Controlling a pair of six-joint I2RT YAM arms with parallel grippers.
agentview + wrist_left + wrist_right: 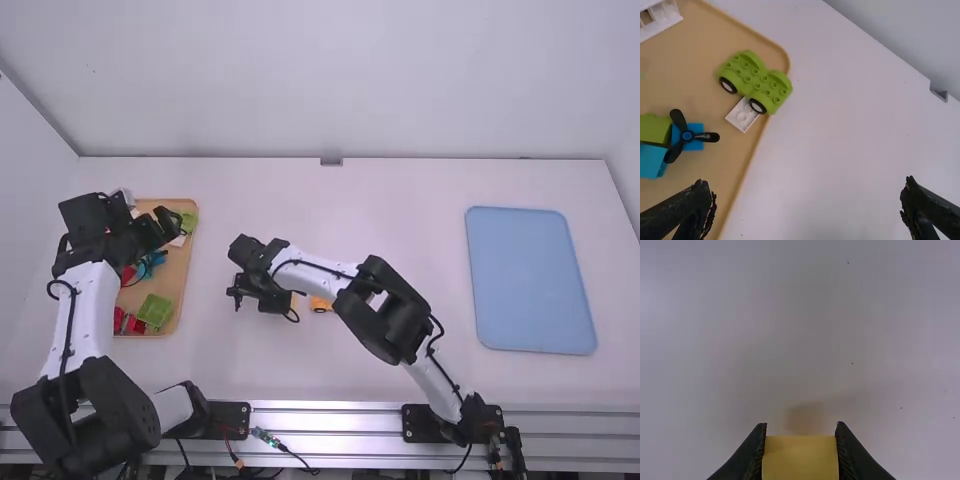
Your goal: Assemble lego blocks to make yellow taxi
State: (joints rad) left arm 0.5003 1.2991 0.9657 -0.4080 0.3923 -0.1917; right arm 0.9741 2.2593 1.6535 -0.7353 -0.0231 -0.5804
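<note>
My right gripper (264,293) pinches a yellow block (800,458), cut off at its wrist view's bottom; high view's upper left, my left gripper (163,229) gapes.

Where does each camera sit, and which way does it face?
High view: above and behind the left arm and right arm, looking forward and down at the table.
Left wrist view: on that wrist, looking down past its open left gripper.
Right wrist view: on that wrist, facing the tabletop; right gripper grips a yellow block.
High and left wrist views share the tray.
</note>
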